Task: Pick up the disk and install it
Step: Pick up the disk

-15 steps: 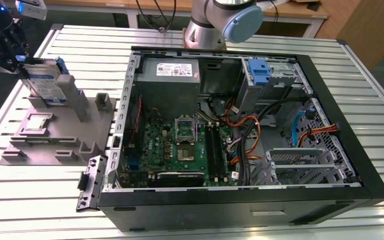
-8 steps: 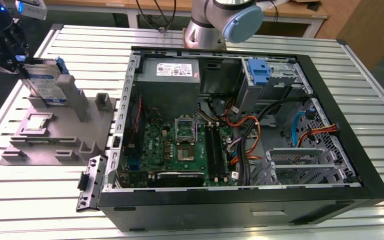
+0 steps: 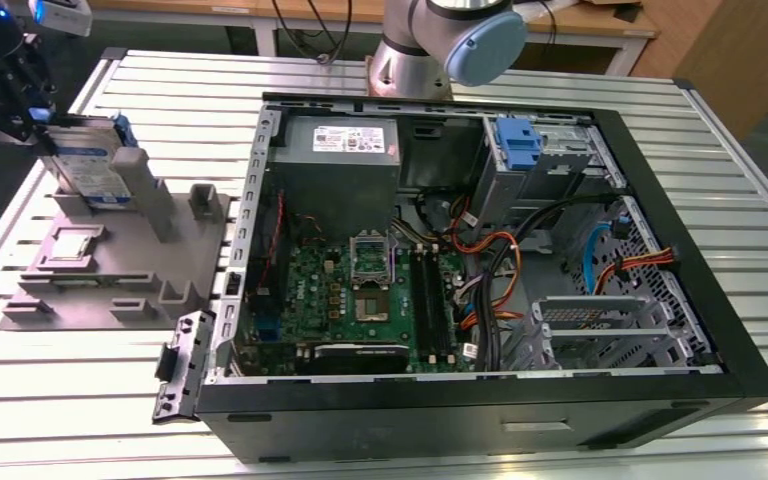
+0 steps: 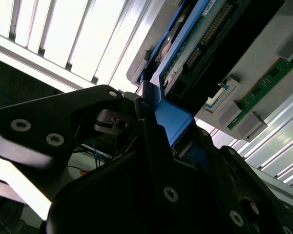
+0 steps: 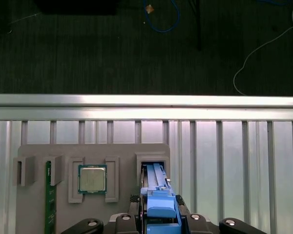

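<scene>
The disk (image 3: 91,168) stands on edge in a slot of the grey holder block (image 3: 104,265) at the exterior view's left, its white-and-blue label facing out and blue rails along its edges. My gripper (image 3: 53,128) comes down on its top edge. In the first wrist view the gripper (image 5: 158,210) is shut on the disk's blue rail (image 5: 159,197), one dark finger on each side. The second wrist view shows the blue rail (image 4: 175,117) clamped between the fingers (image 4: 112,122), with the disk's green circuit-board side (image 4: 210,29) beyond.
The open computer case (image 3: 704,300) lies in the middle of the slatted table (image 3: 77,400). Inside are a power supply (image 3: 337,150), a motherboard (image 3: 357,290), cables and a drive cage holding a blue bracket (image 3: 518,140). The holder block also carries a processor (image 5: 92,178) and a memory stick (image 5: 50,200).
</scene>
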`<action>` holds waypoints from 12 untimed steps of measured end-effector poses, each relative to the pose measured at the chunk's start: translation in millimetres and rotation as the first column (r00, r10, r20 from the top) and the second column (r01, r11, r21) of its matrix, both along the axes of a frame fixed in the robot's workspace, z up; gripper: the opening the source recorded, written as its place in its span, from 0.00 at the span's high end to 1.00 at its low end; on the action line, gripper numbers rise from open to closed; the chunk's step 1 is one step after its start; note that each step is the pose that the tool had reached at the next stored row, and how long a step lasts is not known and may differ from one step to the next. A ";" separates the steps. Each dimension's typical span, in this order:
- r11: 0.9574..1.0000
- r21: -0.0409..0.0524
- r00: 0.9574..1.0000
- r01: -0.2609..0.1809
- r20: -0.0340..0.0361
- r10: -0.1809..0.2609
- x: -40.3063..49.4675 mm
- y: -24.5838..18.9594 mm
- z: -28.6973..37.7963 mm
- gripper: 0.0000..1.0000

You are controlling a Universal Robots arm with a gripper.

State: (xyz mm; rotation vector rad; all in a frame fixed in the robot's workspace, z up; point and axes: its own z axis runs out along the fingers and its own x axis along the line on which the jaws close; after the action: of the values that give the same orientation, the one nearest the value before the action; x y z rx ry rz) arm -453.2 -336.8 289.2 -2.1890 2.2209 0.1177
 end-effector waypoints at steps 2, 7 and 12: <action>1.000 0.000 1.000 0.000 0.000 0.000 0.0 0.0 -0.1 0.63; 1.000 0.000 1.000 0.000 0.000 0.000 0.0 0.0 -0.2 0.55; 1.000 0.000 1.000 0.000 0.000 0.000 0.0 0.0 -0.3 0.55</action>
State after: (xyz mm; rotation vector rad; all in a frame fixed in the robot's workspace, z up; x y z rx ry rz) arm -453.2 -336.8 288.9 -2.1891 2.2208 0.1175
